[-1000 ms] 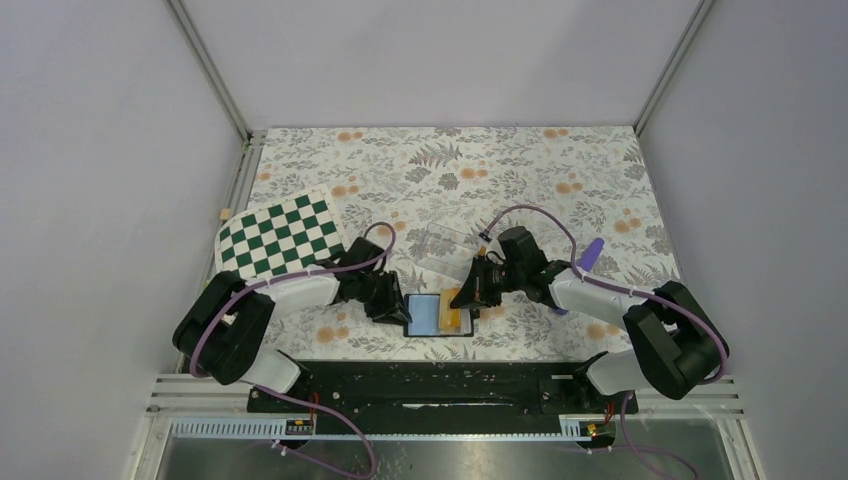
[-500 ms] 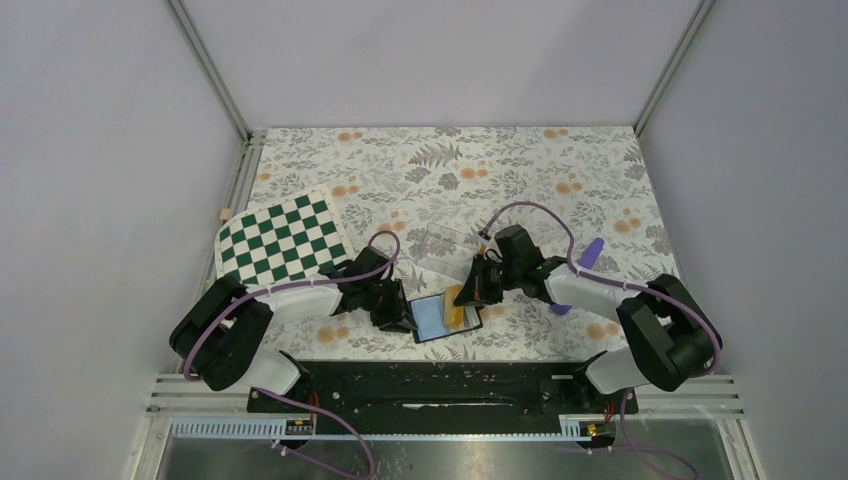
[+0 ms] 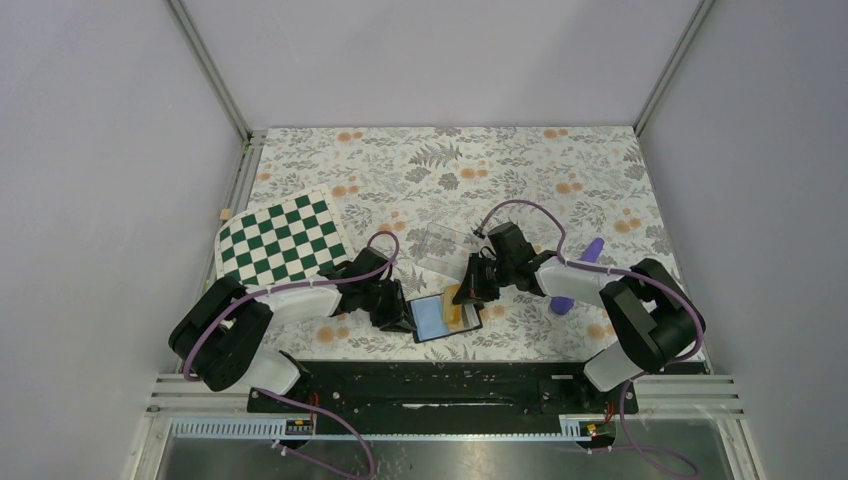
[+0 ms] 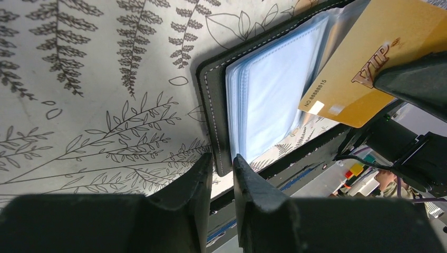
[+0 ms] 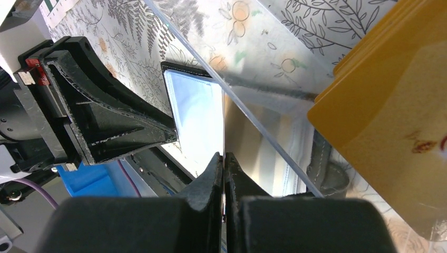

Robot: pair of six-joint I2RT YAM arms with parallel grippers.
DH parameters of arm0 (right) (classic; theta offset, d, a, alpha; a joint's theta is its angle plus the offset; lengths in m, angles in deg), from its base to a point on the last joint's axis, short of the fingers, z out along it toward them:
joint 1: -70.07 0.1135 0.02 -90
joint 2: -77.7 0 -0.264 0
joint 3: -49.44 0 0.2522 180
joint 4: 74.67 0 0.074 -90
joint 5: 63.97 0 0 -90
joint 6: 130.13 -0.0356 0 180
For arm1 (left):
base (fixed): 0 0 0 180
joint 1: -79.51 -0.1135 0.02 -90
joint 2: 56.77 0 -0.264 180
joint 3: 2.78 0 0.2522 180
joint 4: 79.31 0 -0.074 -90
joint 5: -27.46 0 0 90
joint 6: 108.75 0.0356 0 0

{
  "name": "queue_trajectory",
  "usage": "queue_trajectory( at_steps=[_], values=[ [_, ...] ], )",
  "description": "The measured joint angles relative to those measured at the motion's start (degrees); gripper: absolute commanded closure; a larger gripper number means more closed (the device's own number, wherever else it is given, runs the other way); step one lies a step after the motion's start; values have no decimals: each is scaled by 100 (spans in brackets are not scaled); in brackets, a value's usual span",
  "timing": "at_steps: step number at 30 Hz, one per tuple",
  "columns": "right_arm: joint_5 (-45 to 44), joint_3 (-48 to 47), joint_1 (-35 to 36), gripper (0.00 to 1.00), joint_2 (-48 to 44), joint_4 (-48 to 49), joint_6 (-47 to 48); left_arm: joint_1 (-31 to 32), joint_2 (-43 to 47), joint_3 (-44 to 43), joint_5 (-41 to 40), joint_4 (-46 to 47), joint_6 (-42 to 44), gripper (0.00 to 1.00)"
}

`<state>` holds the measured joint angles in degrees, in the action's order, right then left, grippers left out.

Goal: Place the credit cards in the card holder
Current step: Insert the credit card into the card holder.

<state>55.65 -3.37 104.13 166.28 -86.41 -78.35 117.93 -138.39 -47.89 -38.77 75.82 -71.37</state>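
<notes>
At the tabletop's near edge, centre, wallet lies open; left gripper's narrow jaws straddle its left edge, firm pinch unclear. Right gripper, clamped on card tilted over wallet, should slide its low corner flat into a pocket

Black folding wallet now skewed, dragged rightward by left gripper; right gripper tilted orange plastic card upward.

Glossy gold plastic credit card, card holder — matt black stitched leather-look, shiny pale pockets
</notes>
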Motion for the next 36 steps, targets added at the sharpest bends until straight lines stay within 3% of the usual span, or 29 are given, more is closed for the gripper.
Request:
queue_trajectory(
  at_steps=[23,36],
  values=[
    [573,433,0,100,170,896,-560,2,-109,-13,76,96,4,83],
    [599,7,0,100,332,103,-155,17,-551,-608,24,-422,345,84]
  ],
)
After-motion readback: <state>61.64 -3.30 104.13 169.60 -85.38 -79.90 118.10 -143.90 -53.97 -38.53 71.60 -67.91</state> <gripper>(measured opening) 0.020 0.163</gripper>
